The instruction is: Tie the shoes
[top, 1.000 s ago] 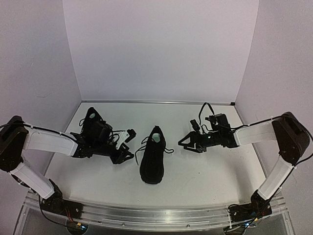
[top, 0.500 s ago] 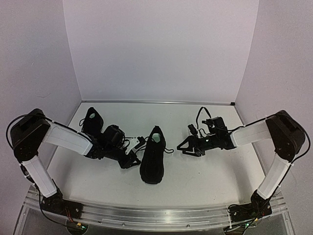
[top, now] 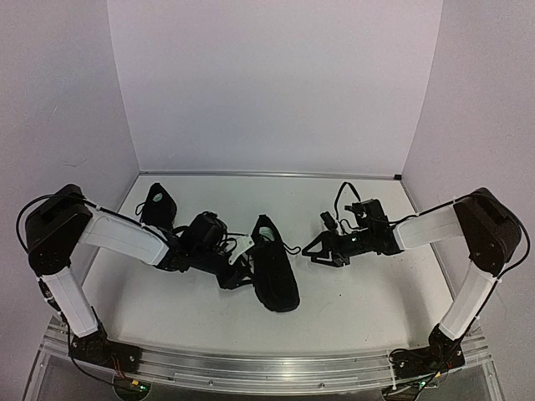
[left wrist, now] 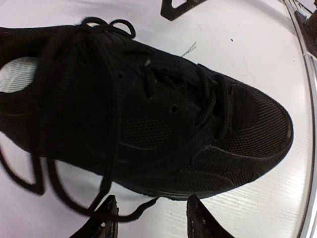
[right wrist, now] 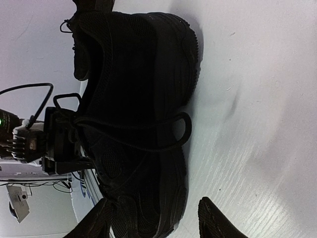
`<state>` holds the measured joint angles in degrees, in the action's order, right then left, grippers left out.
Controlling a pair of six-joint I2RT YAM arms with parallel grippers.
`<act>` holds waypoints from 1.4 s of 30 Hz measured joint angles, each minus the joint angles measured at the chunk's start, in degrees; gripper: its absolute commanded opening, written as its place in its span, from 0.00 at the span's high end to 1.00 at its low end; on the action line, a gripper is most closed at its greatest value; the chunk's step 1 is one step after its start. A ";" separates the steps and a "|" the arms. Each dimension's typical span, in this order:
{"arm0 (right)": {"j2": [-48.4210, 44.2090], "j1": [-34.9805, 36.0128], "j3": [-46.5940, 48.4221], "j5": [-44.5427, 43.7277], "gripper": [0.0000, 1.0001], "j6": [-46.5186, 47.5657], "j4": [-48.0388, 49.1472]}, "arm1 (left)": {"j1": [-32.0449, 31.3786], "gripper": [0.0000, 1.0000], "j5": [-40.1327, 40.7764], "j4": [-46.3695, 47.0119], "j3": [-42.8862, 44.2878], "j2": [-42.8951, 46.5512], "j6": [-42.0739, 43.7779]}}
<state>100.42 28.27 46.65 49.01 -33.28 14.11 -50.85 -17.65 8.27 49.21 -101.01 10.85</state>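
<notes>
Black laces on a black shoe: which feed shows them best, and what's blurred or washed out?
Left wrist: best; shoe sharp at the eyelets, loose laces at lower left smeared, table near white. Right wrist: shoe an almost textureless dark mass, one lace loop clear against the table. Top external: edges bowed; shoe and left gripper merge into black.

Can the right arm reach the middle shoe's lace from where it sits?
Probably yes. The right claw stands open, facing the middle shoe, with only table between them, and a lace loop sticks out toward it.
</notes>
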 measured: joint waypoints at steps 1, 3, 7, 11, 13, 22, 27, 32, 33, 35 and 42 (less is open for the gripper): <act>0.00 0.00 0.00 0.06 0.44 0.00 0.00 | 0.30 0.50 0.20 -0.58 -0.66 1.66 -0.14; -0.02 0.00 0.00 0.20 0.44 0.02 0.00 | 1.08 0.48 0.42 -1.53 -2.40 6.02 -0.26; -0.04 0.02 0.02 0.41 0.45 0.01 0.00 | 4.03 0.45 0.59 -2.22 -5.77 15.94 -1.15; -0.04 0.23 0.12 0.57 0.46 0.01 -0.02 | 7.87 0.46 1.36 -1.38 -7.08 22.20 -2.14; -0.04 0.70 0.35 0.55 0.46 0.01 -0.02 | 9.16 0.48 1.84 -0.76 -6.89 22.83 -2.06; 0.63 5.24 1.37 -1.09 0.46 -0.19 0.00 | 9.40 0.53 -1.46 -5.05 5.14 10.80 2.71; 2.35 6.91 1.84 -2.75 0.46 -0.41 -0.04 | 9.40 0.55 -4.84 -6.42 11.51 5.61 5.43; 3.94 8.10 3.29 -4.11 0.46 -0.41 -0.31 | 9.40 0.55 -8.30 -8.46 15.72 1.60 7.16; 4.19 8.25 3.58 -4.36 0.46 -0.39 -0.30 | 9.40 0.55 -8.87 -8.88 16.25 0.99 7.33; 4.69 8.48 3.98 -4.73 0.46 -0.39 -0.29 | 9.40 0.56 -9.82 -9.53 16.88 -0.02 7.53; 5.57 8.80 4.39 -5.13 0.46 -0.37 -0.33 | 9.40 0.73 -12.27 -11.28 17.67 -2.32 8.36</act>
<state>106.00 37.07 51.05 43.89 -33.65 13.78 -41.45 -29.92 -3.01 66.88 -103.33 19.21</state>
